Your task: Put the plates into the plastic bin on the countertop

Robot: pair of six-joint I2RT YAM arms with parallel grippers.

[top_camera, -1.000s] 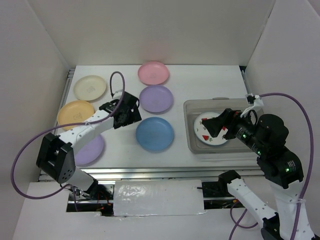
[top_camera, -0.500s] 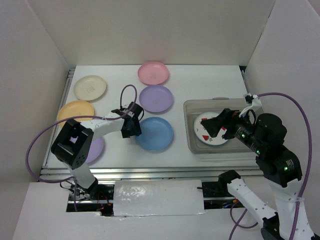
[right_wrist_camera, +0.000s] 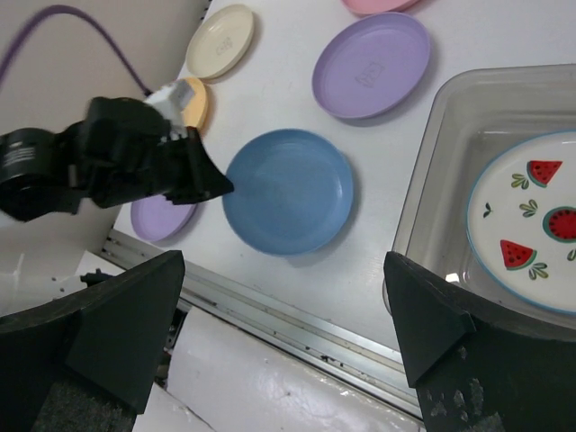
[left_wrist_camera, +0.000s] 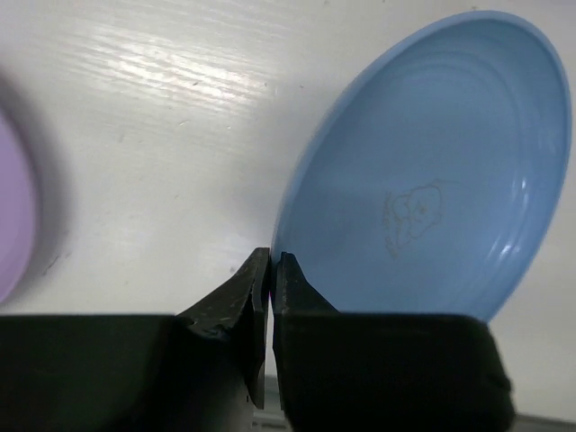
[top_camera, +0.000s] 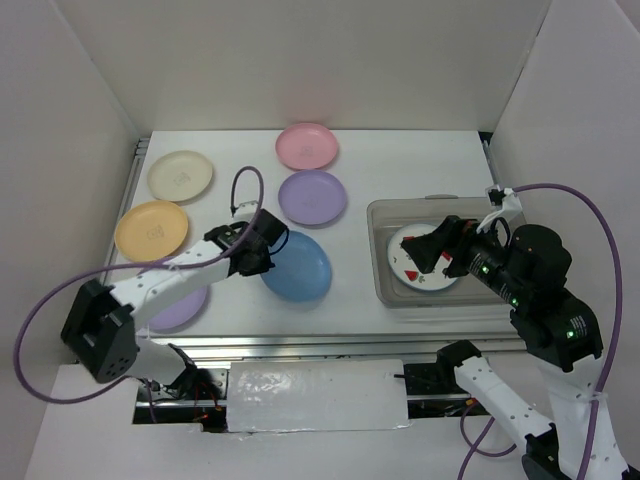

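The left jaws are pinching the blue plate (left_wrist_camera: 423, 171) by its rim. The plate is lying ahead-right of them, the plastic bin (top_camera: 377, 270) farther that way, under the spread right jaws.

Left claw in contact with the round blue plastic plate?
Touching. The left wrist view shows the left claw pinched shut on the rim of the round blue plastic plate, with no gap at either finger.

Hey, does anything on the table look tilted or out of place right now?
Only the blue plate: the left gripper pinches its rim, so it appears tipped up on that side rather than lying flat. Nothing looks spilled or damaged.
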